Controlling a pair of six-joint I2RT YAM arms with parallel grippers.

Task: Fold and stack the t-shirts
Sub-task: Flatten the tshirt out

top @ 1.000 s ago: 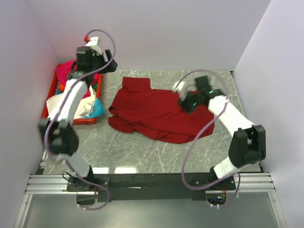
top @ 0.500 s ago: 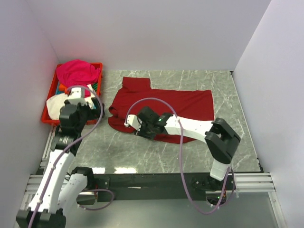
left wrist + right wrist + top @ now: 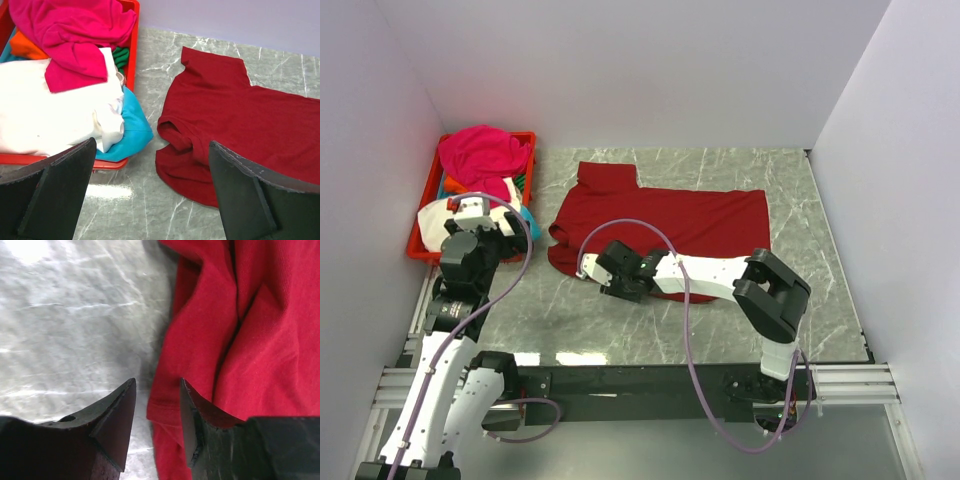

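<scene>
At near hem of dark red t-shirt (image 3: pixel 690 222), R gripper (image 3: pixel 157 386) half-open over edge; L gripper (image 3: pixel 152 145) wide open.

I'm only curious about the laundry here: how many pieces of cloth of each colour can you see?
Dark red shirt: 1
Magenta shirt: 1
White shirt: 1
Cyan shirt: 1
Orange shirt: 1
Green cloth: 1 (only a sliver shows)
Total: 6

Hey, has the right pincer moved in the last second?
Yes. The right pincer has swung left, toward the red crate, and nearer the table's front edge; it now sits at the dark red t-shirt's near hem.
</scene>
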